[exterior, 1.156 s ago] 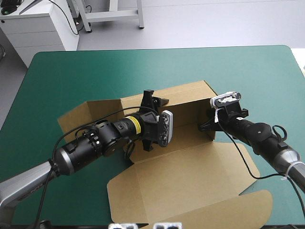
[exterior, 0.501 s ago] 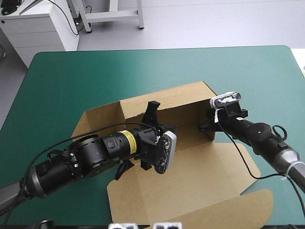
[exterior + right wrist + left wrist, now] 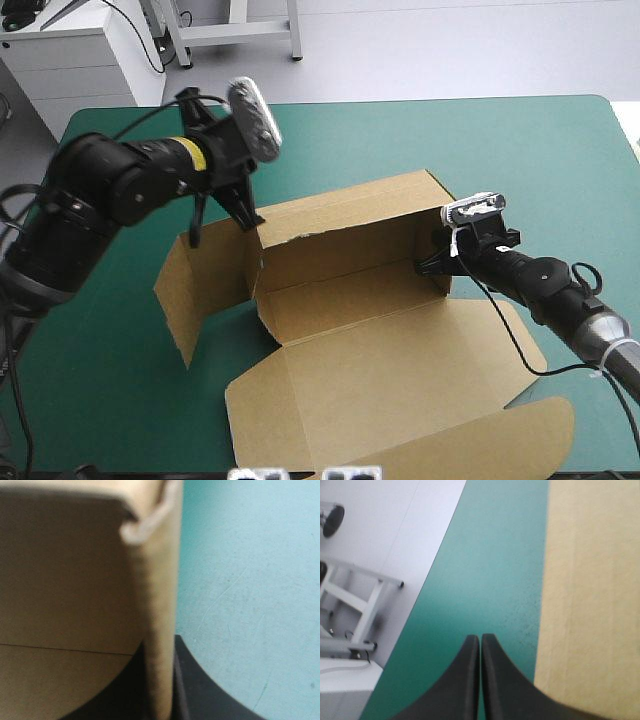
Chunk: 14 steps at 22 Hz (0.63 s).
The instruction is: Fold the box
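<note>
Standing at the middle of the high view, the brown cardboard box (image 3: 340, 300) is partly raised on the teal-green covered surface (image 3: 500, 150): its long back wall (image 3: 340, 225) is upright, the short end wall (image 3: 428, 235) at the frame's right is up too, a side flap (image 3: 205, 285) left of centre stands tilted outward, and the broad lid panel (image 3: 400, 370) lies flat toward the lower edge of the frame. The right arm (image 3: 540, 275) reaches in from the lower right, and its right jaws are clamped on that short end wall; in the right wrist view the wall's edge (image 3: 160, 630) runs straight between them, the box's shaded inside on one side and the teal-green cover (image 3: 250, 580) on the other. The left arm (image 3: 120, 185) is lifted in the upper left of the high view, pointing down near the box's back left corner. Its left jaws are pressed together to a point and grasp nothing; the left wrist view shows bare cover (image 3: 495, 580) ahead of them and brown board (image 3: 590, 595) just beside them.
</note>
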Each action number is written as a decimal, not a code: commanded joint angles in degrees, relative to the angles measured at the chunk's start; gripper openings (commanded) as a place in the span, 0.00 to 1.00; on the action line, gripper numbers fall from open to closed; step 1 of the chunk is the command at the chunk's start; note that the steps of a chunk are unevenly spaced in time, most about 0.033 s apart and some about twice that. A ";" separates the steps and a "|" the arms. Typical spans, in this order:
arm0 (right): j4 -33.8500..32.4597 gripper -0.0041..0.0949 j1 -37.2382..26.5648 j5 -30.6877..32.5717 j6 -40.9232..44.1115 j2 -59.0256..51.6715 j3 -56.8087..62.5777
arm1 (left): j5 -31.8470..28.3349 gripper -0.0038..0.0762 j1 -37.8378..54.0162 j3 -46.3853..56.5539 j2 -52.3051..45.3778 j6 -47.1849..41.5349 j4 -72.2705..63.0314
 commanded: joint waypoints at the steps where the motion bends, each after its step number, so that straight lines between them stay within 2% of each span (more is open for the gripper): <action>1: 0.72 0.02 0.28 1.39 0.73 -1.40 -1.43 | 3.26 0.05 10.19 -5.73 -2.16 -2.21 -8.39; 5: 0.60 0.02 0.28 1.42 0.73 -1.40 -1.43 | 9.13 0.05 23.57 -6.30 -2.13 -4.93 -16.06; 7: 0.33 0.02 0.28 1.50 0.73 -1.40 -1.43 | 10.93 0.05 35.24 -2.80 -2.01 -5.51 -22.01; 9: 0.33 0.02 0.28 1.71 0.73 -1.40 -1.43 | 12.35 0.05 42.27 1.23 -2.01 -6.44 -26.93; 14: 0.10 0.02 0.28 2.22 -0.64 -1.40 -1.43 | 10.53 0.04 48.78 8.90 -2.01 -6.93 -34.29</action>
